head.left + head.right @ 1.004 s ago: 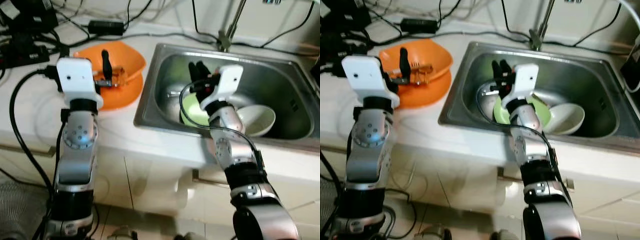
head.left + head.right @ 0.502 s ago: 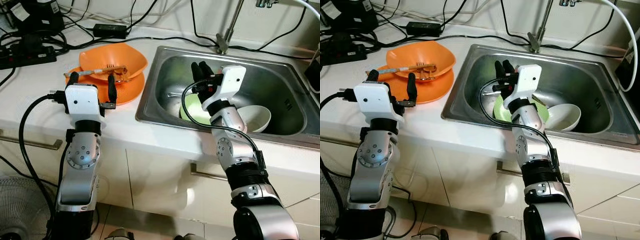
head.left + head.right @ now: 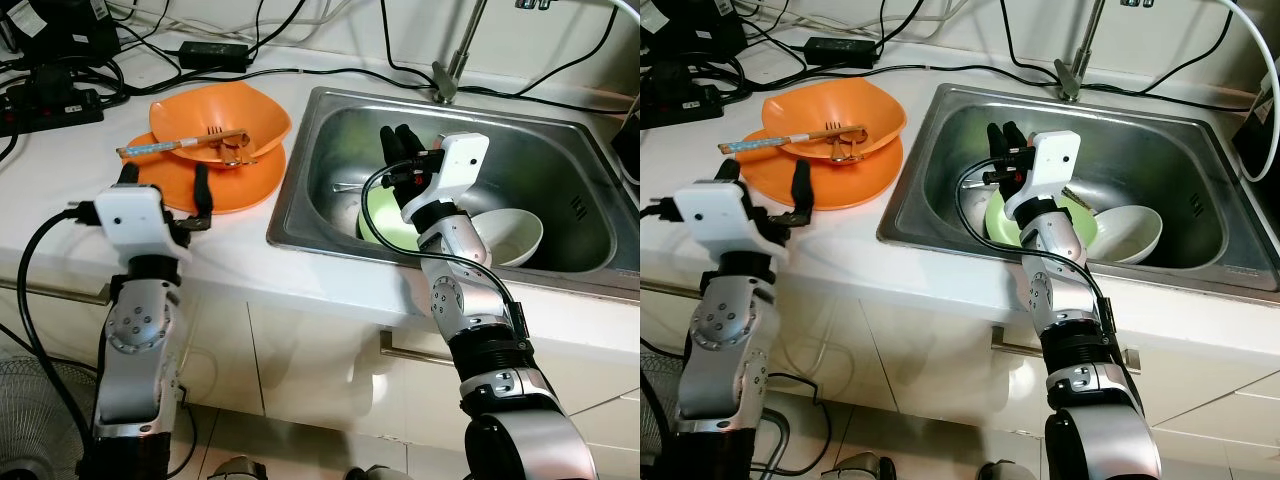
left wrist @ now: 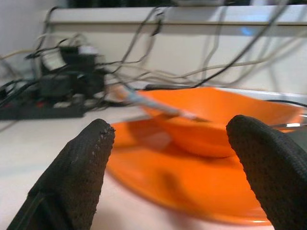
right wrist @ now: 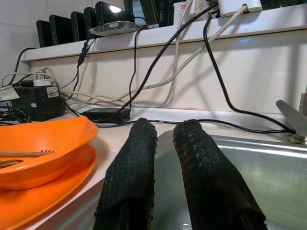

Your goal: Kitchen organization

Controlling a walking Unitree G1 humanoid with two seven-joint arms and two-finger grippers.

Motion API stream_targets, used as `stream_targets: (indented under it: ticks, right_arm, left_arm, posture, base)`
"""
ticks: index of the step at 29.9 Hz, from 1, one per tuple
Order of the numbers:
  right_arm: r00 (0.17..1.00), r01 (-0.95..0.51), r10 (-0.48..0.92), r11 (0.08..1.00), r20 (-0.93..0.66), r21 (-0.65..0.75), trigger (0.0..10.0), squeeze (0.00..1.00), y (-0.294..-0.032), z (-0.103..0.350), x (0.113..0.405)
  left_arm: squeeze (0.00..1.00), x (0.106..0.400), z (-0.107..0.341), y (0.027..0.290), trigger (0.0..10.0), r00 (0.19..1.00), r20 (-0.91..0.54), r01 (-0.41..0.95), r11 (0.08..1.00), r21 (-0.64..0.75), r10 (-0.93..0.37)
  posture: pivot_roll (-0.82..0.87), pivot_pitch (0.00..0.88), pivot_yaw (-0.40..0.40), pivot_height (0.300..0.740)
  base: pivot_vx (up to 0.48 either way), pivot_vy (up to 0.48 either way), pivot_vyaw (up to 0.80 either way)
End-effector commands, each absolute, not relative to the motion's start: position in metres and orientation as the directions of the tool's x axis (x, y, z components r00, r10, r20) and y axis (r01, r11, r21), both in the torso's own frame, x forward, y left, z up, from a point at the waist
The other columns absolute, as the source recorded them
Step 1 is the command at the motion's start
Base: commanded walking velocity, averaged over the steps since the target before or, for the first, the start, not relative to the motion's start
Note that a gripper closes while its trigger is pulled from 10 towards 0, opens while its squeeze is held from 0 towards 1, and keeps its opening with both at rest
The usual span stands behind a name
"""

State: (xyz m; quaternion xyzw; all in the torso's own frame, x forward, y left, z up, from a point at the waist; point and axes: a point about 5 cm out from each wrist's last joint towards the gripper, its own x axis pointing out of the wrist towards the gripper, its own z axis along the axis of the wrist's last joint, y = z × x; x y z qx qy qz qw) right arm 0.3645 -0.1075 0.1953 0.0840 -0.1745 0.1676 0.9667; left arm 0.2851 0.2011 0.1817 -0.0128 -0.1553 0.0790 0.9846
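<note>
text: none legible | labels: none legible | brands, numbers, signs: none legible

Even, bright indoor light falls from above, and both head views are sharp. The steel sink [image 3: 590,215] carries soft glare along its far wall at about 12 o'clock and darker shade on its floor. The white countertop [image 3: 60,200] is nearly washed out. In the left wrist view the black fingertips [image 4: 79,175] are crisp, while the orange bowl [image 4: 216,122] and the cables behind blur. The right wrist view is clear throughout.
</note>
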Motion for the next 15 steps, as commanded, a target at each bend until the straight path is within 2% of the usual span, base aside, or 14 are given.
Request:
stream_targets:
  ticks: [1,8,15]
  right_arm:
    - [0.883,-0.344,0.281,0.932,0.375,0.112,10.0,0.00,-0.112,0.196,0.365]
    - [0.884,-0.342,0.279,0.933,0.375,0.114,10.0,0.00,-0.112,0.196,0.365]
    - [0.883,-0.346,0.281,0.931,0.376,0.116,10.0,0.00,-0.110,0.196,0.365]
  left_arm:
    - [0.00,0.284,0.175,0.205,10.0,0.948,0.271,-0.148,0.985,-0.087,0.167]
    - [0.00,0.286,0.173,0.217,10.0,0.942,0.255,-0.191,0.974,-0.121,0.216]
    - [0.00,0.304,0.191,0.217,10.0,0.931,0.310,-0.148,0.975,-0.168,0.195]
  posture:
    - [0.04,0.085,-0.056,0.740]
    - [0.04,0.087,-0.059,0.740]
    - [0.04,0.083,-0.057,0.740]
  base:
    - [0.000,0.000,0.00]
    - [0.000,0.000,0.00]
    - [0.000,0.000,0.00]
